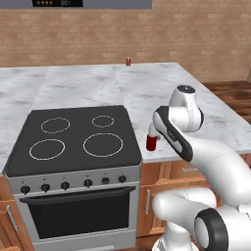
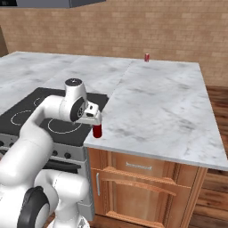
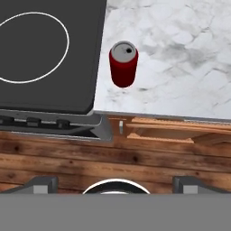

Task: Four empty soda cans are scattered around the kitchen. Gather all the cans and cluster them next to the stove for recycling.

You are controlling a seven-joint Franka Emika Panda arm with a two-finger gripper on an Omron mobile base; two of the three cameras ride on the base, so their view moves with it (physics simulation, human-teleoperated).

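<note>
Hand view shows a red can [image 3: 123,63] upright beside the stove [image 3: 49,58], claw released; base views add a far can [image 1: 128,61] on the worktop [image 1: 162,88]

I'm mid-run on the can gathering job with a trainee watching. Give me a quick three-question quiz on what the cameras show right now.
1. True or false: the near red can stands upright on the marble counter beside the stove.
2. How many soda cans can be seen on the counter in the base views?
A. one
B. two
C. four
3. Fill in: the end effector is ____ and holds nothing.

Key
1. True. It stands on the marble just past the cooktop's edge, near the counter's front.
2. B. The near red can and a far red can by the counter's back edge.
3. Open. The fingertips stand wide apart, above the can and clear of it.
</note>
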